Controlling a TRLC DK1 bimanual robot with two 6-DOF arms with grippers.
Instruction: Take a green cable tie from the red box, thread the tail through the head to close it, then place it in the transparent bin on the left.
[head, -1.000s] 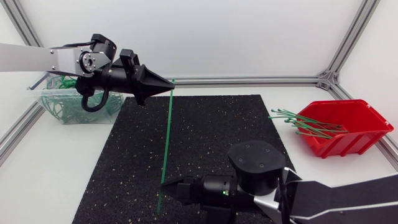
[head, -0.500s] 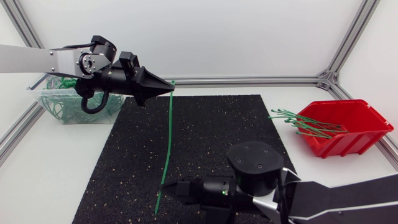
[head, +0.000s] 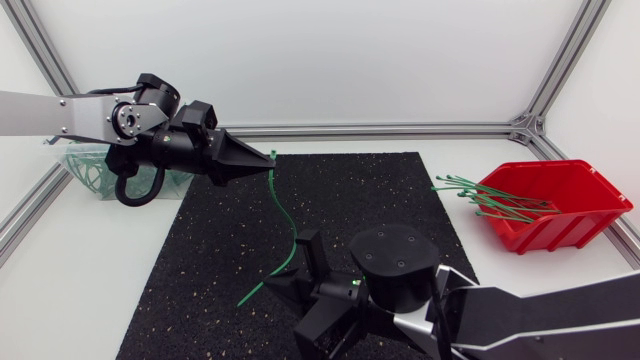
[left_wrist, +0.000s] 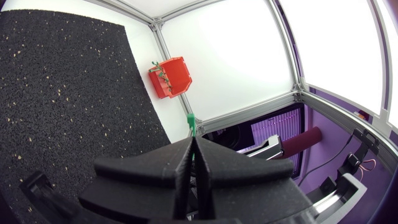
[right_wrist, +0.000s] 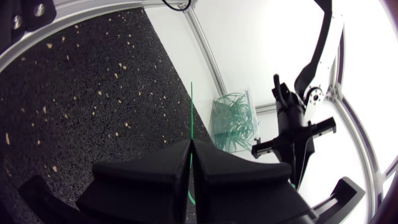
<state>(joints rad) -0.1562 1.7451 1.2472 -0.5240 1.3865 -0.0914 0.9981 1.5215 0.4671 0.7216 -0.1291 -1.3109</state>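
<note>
We record the green cable tie (head: 283, 210) held off the black mat (head: 200, 260), caught by both claws at once. Its upper end sits in the left claw (head: 262, 160). From there the strap curves down to the right claw (head: 292, 268), and a short tail runs beyond it, slanting down toward the mat.

In the left wrist view the left claw's fingers (left_wrist: 161, 168) are pressed together on the strap, with a short green stub (left_wrist: 191, 120) showing just ahead of the tips. In the right wrist view the right claw (right_wrist: 190, 149) is likewise pinching the tie, whose thin strap (right_wrist: 191, 112) runs straight ahead from between the tips.

The left arm comes in over the transparent bin (head: 90, 170), which holds green ties and stands on the desk (head: 100, 300) beside the mat's left edge. The red box (head: 560, 215) sits on the desk to the right of the mat, well apart from both claws. A bundle of loose green ties (head: 490, 195) pokes out over its near rim.
</note>
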